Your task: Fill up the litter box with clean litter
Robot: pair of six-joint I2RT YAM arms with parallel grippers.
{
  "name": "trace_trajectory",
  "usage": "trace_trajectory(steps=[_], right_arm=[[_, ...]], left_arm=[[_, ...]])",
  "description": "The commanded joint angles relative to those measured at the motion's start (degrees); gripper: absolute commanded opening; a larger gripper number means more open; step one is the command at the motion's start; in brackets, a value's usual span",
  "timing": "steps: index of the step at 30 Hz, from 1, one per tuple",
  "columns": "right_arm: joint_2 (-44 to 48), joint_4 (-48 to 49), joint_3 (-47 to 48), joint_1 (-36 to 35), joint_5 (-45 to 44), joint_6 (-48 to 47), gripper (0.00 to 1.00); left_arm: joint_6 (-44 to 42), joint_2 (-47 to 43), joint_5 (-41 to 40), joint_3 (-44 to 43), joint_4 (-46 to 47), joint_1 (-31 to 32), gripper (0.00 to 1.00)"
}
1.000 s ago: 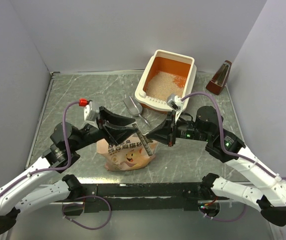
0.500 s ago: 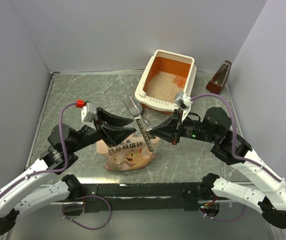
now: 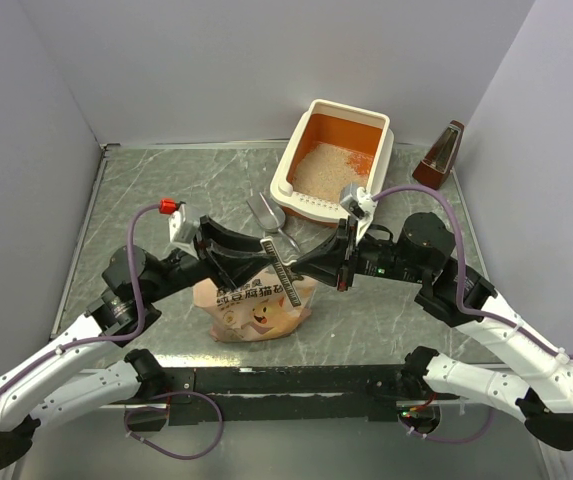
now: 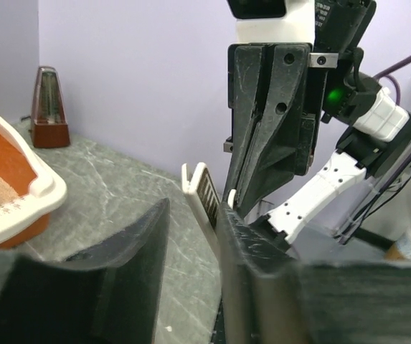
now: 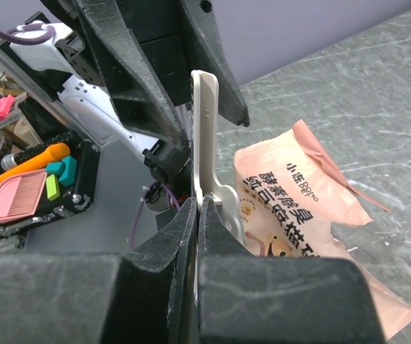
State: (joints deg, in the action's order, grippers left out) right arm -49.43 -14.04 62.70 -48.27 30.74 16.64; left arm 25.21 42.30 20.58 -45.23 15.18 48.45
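Over the pink bag [image 3: 256,310], which has Chinese writing and a cartoon cat on it, the right gripper [image 5: 196,209] pinches tight on a white clip [image 5: 205,122] with a dark ribbed side. The left gripper [image 4: 193,209] has its fingers apart, with the clip between them. Far back, the litter box [image 3: 291,172] holds clean litter [image 3: 324,170].

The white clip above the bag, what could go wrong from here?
1. The right gripper pinches the clip near its middle and the left gripper straddles it with open fingers, so a mistimed release could drop it.
2. The grippers nearly touch and could collide.
3. Neither holds the bag, which may shift.
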Motion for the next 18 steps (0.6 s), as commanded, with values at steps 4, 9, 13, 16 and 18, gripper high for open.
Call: trace_trajectory(steps=[4,9,13,16,18], right_arm=[[0.1,3.5,1.2,-0.6,2.1,0.5,0.00],[-0.1,4.4,0.3,-0.5,3.6,1.2,0.00],[-0.4,2.9,1.1,-0.6,3.2,0.5,0.30],[0.6,1.2,1.4,-0.6,0.9,-1.2,0.63],[1.8,0.3,1.6,-0.6,-0.1,-2.4,0.73]], left_arm=[[0.0,-0.4,3.1,0.0,4.8,0.0,0.04],[0.9,-1.3,5.5,2.1,9.2,-0.1,0.01],[0.8,-1.8,6.1,2.3,8.6,0.0,0.01],[0.1,-2.5,5.9,1.9,6.7,0.0,0.01],[-0.1,-3.2,5.5,1.8,5.9,0.0,0.01]])
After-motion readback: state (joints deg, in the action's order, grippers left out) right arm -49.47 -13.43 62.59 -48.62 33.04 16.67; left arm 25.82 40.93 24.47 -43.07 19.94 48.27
